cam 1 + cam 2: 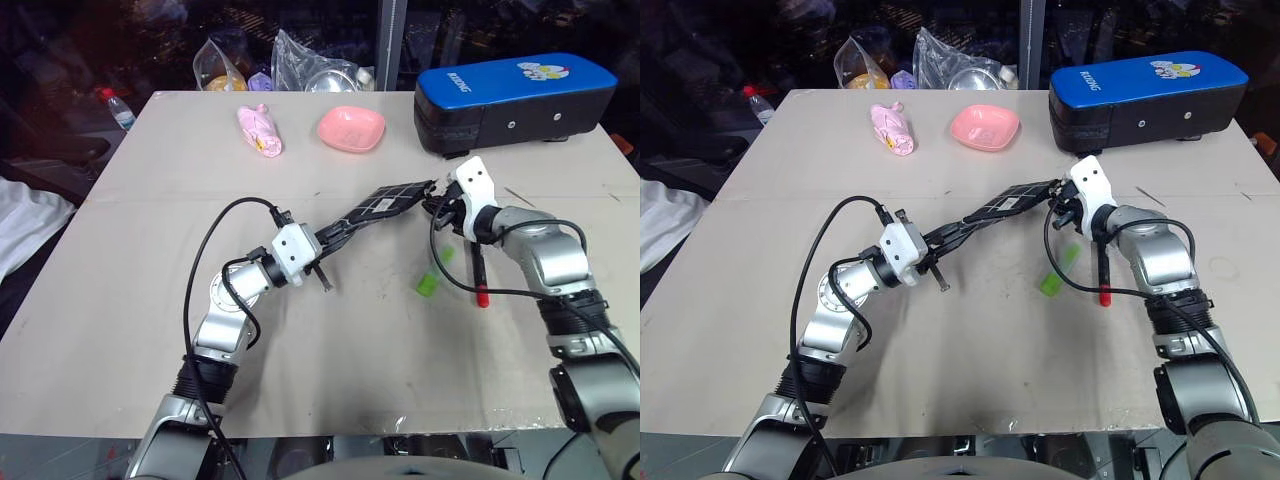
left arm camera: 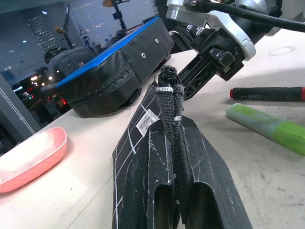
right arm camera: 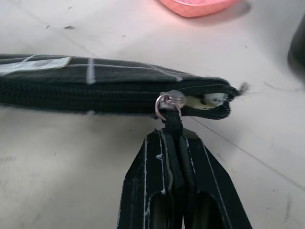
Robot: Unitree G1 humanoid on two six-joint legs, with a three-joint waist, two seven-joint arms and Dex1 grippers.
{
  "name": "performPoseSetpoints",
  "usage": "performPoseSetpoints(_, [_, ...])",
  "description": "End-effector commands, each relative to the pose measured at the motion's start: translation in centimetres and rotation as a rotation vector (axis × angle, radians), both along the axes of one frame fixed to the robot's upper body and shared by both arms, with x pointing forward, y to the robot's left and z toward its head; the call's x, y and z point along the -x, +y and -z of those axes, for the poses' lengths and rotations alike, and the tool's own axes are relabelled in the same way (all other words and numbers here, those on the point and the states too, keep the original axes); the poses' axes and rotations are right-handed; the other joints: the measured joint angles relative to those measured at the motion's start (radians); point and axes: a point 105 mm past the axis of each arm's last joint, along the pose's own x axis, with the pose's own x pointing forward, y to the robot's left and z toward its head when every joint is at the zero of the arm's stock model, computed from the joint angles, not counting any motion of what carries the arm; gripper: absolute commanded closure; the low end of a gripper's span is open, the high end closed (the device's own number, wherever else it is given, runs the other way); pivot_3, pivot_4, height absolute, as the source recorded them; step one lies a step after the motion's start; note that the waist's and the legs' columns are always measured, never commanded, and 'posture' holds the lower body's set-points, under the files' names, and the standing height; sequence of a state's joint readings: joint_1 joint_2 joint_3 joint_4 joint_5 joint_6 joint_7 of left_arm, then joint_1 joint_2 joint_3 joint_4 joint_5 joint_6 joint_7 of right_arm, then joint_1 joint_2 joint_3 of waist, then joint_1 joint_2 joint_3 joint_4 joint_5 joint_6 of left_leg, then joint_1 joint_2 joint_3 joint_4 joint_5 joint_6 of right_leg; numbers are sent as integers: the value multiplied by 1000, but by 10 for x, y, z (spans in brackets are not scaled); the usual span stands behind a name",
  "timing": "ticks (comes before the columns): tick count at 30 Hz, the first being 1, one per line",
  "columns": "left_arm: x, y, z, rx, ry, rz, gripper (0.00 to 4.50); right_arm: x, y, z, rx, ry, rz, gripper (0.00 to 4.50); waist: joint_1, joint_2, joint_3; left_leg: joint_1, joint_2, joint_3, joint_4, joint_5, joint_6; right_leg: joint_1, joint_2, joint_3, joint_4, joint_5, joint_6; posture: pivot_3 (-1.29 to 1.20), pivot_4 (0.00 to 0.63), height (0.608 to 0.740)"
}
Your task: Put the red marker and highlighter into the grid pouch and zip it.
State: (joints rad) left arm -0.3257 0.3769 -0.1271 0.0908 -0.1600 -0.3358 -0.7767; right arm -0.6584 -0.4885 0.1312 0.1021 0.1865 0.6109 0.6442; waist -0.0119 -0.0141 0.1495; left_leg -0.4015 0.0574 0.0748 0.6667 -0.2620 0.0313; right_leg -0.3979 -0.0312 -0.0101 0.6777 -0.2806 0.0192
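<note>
With our left gripper (image 1: 322, 246) clamped on one end of the grid pouch (image 1: 385, 203), lifted off the table (image 1: 150, 300), and our right gripper (image 3: 172, 135) pinched shut on the pull cord (image 3: 173, 123), we should draw the zipper open steadily along its line, the red marker (image 1: 479, 275) and highlighter (image 1: 434, 271) waiting on the table beside.

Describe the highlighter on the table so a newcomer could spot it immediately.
Start at the big blue-topped black case at the table's far right, then come toward the robot past the right gripper. Just beyond its forearm lies the highlighter, a short, chunky light-green stick on the bare tabletop. Beside it lies the red marker, which is slimmer, longer, dark-bodied and red-tipped.
</note>
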Motion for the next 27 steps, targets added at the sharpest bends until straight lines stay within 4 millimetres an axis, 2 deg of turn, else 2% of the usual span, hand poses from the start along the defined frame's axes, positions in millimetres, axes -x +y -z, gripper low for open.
performPoseSetpoints(1, [1, -2, -11, 13, -54, 2, 4500, 12, 16, -21, 32, -84, -95, 4467, -1, 0, 0, 0, 0, 0, 0, 0, 0, 0, 0, 0, 0, 0, 0, 0, 150, 738])
performPoseSetpoints(8, [0, -5, -7, 4, -59, -7, 4500, 28, 33, -28, 112, -125, -208, 4467, 0, 0, 1, 0, 0, 0, 0, 0, 0, 0, 0, 0, 0, 0, 0, 0, 150, 738])
performPoseSetpoints(18, [-7, -3, -11, 4, -84, -56, 4500, 44, 40, -22, 230, -140, -328, 4467, 1, 0, 1, -4, 0, 0, 0, 0, 0, -4, 0, 0, 0, 0, 0, 0, 150, 738])
performPoseSetpoints(21, [-10, -1, -14, 12, -101, -90, 4500, 42, 34, -23, 227, -138, -300, 4467, 1, 0, 1, -9, 0, -1, 2, 0, 0, -8, 0, -1, 1, 0, 0, 0, 150, 738])
performPoseSetpoints(23, [-13, 4, -18, 22, -121, -131, 4500, 37, 23, -22, 244, -140, -264, 4467, 2, 0, 1, -13, 0, -2, 3, 0, 0, -12, 0, -2, 1, 0, 0, 0, 150, 738])
performPoseSetpoints(27, [-20, 13, -25, 25, -188, -225, 4500, 35, 13, -25, 236, -135, -220, 4467, 4, 0, 1, -13, -1, -1, 2, 0, 0, -12, 0, -2, 1, 0, 0, 0, 150, 738])
